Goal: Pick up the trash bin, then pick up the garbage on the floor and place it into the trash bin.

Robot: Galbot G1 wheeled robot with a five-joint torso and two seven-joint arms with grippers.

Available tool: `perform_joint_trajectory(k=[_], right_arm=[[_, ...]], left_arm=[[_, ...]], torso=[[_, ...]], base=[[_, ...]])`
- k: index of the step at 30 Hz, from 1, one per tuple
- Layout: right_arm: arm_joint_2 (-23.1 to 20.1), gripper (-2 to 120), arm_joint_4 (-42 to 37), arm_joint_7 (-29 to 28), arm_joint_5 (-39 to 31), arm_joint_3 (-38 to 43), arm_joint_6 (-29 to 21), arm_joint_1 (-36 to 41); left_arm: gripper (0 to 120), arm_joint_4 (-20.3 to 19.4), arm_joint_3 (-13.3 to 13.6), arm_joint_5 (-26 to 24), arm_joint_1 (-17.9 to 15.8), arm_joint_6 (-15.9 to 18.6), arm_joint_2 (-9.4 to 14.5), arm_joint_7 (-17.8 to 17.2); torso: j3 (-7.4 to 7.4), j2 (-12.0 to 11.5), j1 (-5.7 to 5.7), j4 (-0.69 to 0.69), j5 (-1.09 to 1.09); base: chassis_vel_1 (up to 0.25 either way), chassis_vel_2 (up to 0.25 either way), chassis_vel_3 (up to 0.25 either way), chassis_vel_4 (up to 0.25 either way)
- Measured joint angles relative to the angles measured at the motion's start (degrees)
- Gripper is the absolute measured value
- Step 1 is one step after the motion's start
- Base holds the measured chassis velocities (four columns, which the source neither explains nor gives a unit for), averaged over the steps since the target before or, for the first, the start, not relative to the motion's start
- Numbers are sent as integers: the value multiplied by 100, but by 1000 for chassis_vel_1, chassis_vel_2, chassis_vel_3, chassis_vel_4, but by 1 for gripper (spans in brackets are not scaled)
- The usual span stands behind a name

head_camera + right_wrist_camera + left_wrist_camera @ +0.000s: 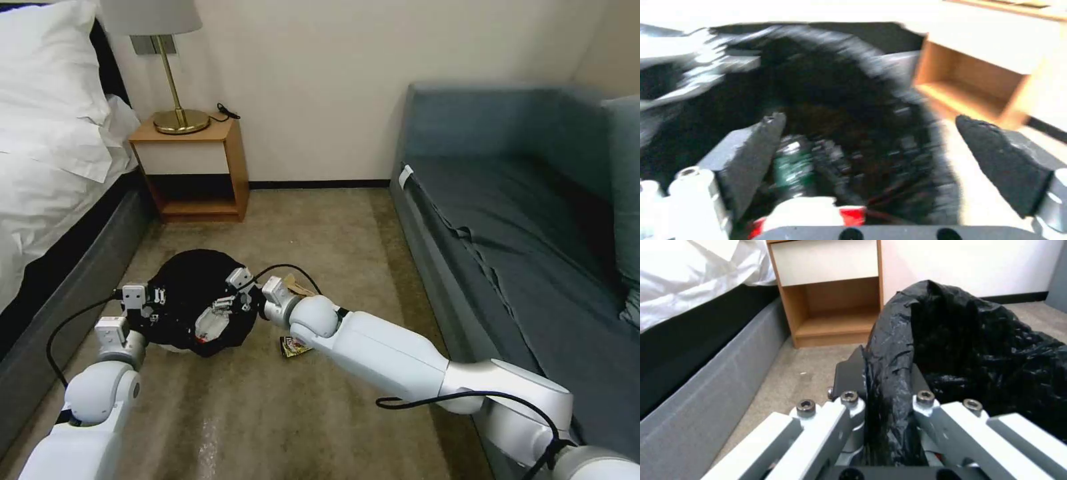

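Left claw: my left claw [887, 386] is clamped on the bag-covered rim of the trash bin [193, 300], one finger [849, 376] outside the rim and the other inside, with black plastic pinched between them. In the head view it [143, 307] sits at the bin's left edge.

Right claw: my right claw [871, 156] hangs over the bin's mouth with its fingers [1000, 163] spread wide and nothing between them. In the head view it [230, 300] is above the right half of the opening.

Trash bin: a small white bin lined with a crinkly black bag [978, 350] draped over the rim. It is over the carpet between the bed [53, 200] and the sofa [533, 220], in front of the wooden nightstand [193, 173]. (Whether its base touches the floor, I cannot tell.)

Inside the bin: a clear bottle with a green label [793, 166] lies in the bag, and something red and white [818, 210] shows near it; the right wrist view is blurred, so I cannot make out more.

On the floor: a brown-gold snack wrapper [293, 347] lies on the carpet just right of the bin, under my right forearm. A tan crumpled paper bag [297, 285] lies a little farther back, behind my right wrist.
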State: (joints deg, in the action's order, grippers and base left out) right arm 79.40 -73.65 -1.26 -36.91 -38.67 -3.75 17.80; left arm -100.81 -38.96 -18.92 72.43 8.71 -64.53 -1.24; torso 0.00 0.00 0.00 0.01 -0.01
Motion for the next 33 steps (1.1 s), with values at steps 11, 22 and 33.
perform_joint_trajectory(k=[11, 22, 33], right_arm=[[-3, 100, 21, -942, -251, 793, -348, -48], [-683, 100, 135, -1375, -16, 1393, -775, 481], [-813, 100, 301, -1393, 438, 1888, -884, 1331]], left_arm=[[6, -113, -28, -77, 0, 3, 82, -19], [6, -117, -396, -280, -28, 4, 186, -37], [6, -90, -555, -338, -9, 6, 194, -60]], torso=[[0, 1, 0, -1, 1], [0, 1, 0, -1, 1], [0, 1, 0, 0, 1]], base=[[0, 0, 0, 0], [0, 0, 0, 0], [0, 0, 0, 0]])
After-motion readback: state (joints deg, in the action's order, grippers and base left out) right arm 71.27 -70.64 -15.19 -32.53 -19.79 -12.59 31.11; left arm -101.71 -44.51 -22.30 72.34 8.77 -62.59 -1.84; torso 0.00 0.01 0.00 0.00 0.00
